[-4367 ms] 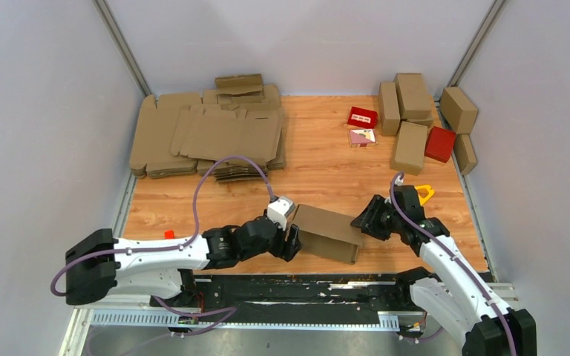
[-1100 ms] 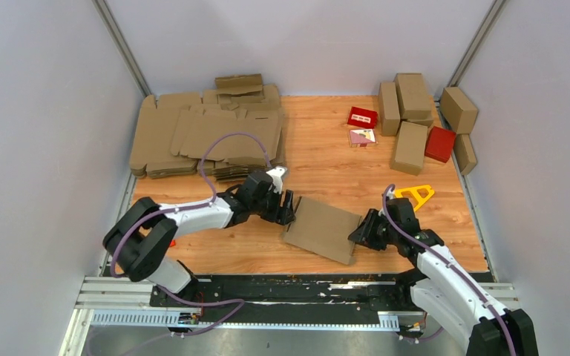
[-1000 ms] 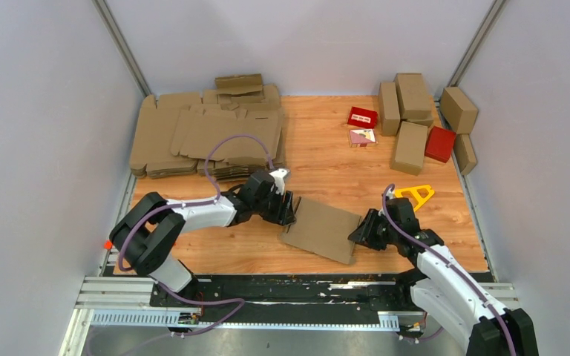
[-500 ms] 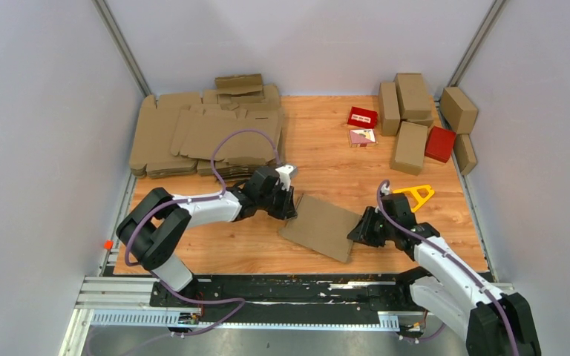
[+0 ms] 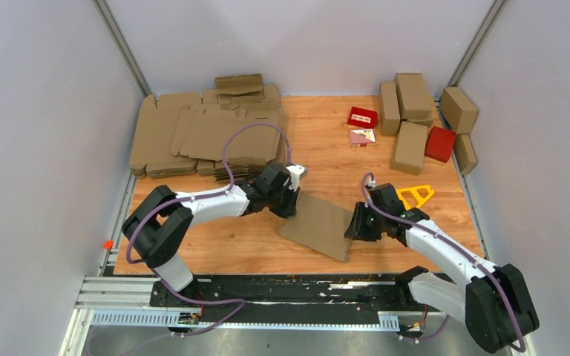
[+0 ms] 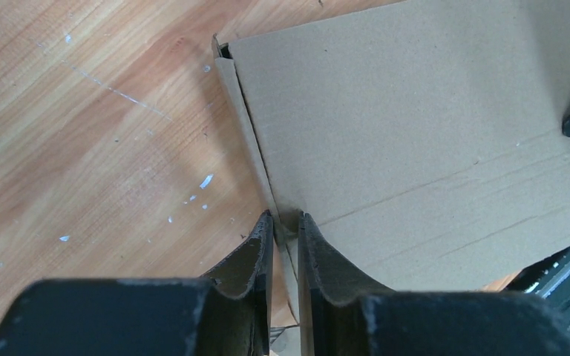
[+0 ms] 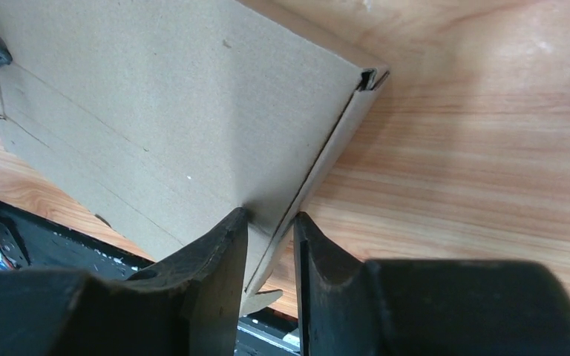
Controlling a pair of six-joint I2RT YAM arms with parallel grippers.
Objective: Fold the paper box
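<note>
What changed: my left gripper [image 6: 284, 216] has just narrowed from a wide stance onto the left side wall of the plain brown cardboard paper box [image 5: 319, 226]. The box has turned slightly and lies lower on the wooden table [image 5: 215, 248] than a few seconds ago.
Meaning for the task: I judge the box nearly finished. The lid is down and both arms now have their grippers at its ends, probably to settle or square it.
Left tool: pressed together, pinching the left wall edge.
Right tool: my right gripper [image 7: 269, 215] sits astride the right wall, its fingers partly open around the cardboard, not pinching it.
Box position: near the front middle of the table, between the two grippers, well apart from the stack of flat brown blanks [image 5: 208, 137].
Arm pose: the left arm reaches right to about the middle of the table, low and stretched. The right arm is bent inward, wrist pointing left.
</note>
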